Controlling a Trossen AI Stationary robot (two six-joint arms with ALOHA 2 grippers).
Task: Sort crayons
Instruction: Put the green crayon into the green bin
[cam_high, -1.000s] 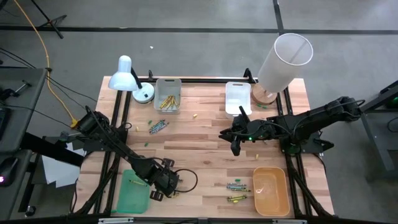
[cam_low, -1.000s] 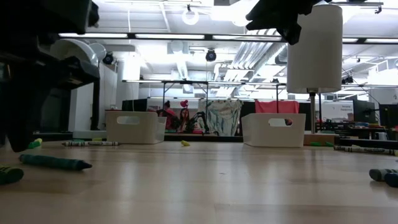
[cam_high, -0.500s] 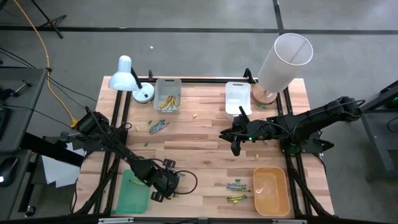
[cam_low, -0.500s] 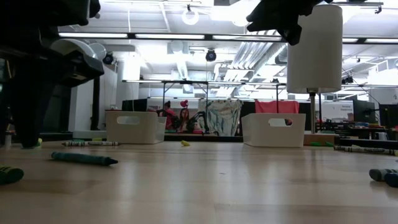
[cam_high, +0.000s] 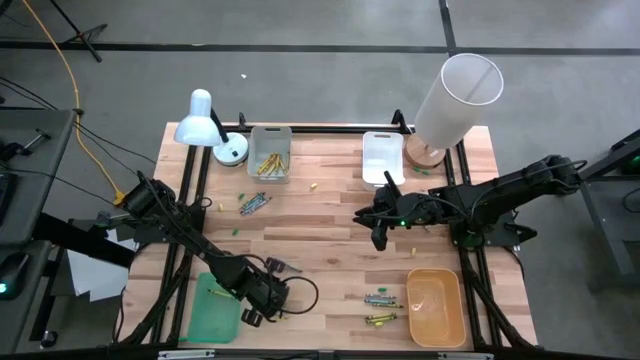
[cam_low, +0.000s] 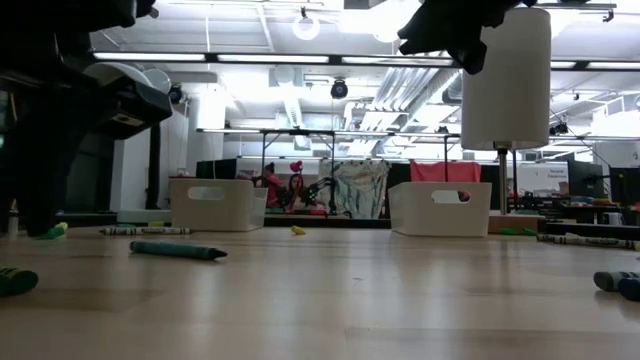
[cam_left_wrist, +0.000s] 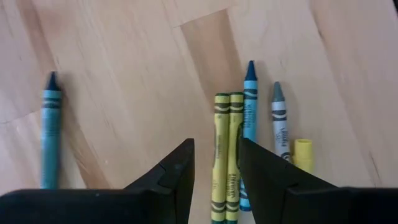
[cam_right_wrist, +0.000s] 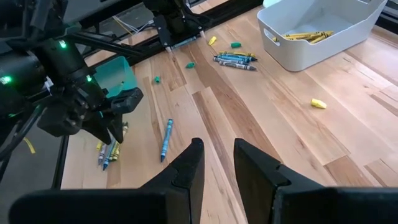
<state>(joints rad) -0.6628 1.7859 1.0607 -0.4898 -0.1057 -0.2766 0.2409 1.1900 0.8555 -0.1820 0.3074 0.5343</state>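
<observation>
Wood-plank bench (cam_high: 320, 215) on a grey floor; the low view looks into a lit workshop behind.

Counts, high view:
- 4 trays: grey tray (cam_high: 270, 152) upper centre-left with yellow crayons inside, white tray (cam_high: 383, 157) upper centre, green tray (cam_high: 213, 307) lower left, orange tray (cam_high: 435, 306) lower right.
- 2 lamps: white desk lamp (cam_high: 205, 122) upper left, tall white cylinder lamp (cam_high: 455, 95) upper right.
- Loose crayons: small pile (cam_high: 252, 203) below the grey tray; two clusters (cam_high: 381, 298) just left of the orange tray; one lone teal crayon (cam_high: 283, 267) lower centre-left, lying flat, also seen in the low view (cam_low: 177, 250).
- Left wrist view: 4 crayons side by side directly ahead of the fingers: 2 yellow (cam_left_wrist: 223, 152), 1 blue (cam_left_wrist: 249, 124), 1 grey (cam_left_wrist: 280, 121), plus a short yellow stub (cam_left_wrist: 303, 153). The teal one (cam_left_wrist: 49, 134) lies well apart.

Arms:
- Left gripper (cam_high: 262, 300) is low over the bench at lower left, just right of the green tray, pointing down at the four-crayon row. Fingers (cam_left_wrist: 177, 171) parted, nothing between them.
- Right gripper (cam_high: 377, 225) hangs raised mid-bench, centre-right, arm stretched in from the right edge. Fingers (cam_right_wrist: 186, 168) slightly apart, holding nothing.
</observation>
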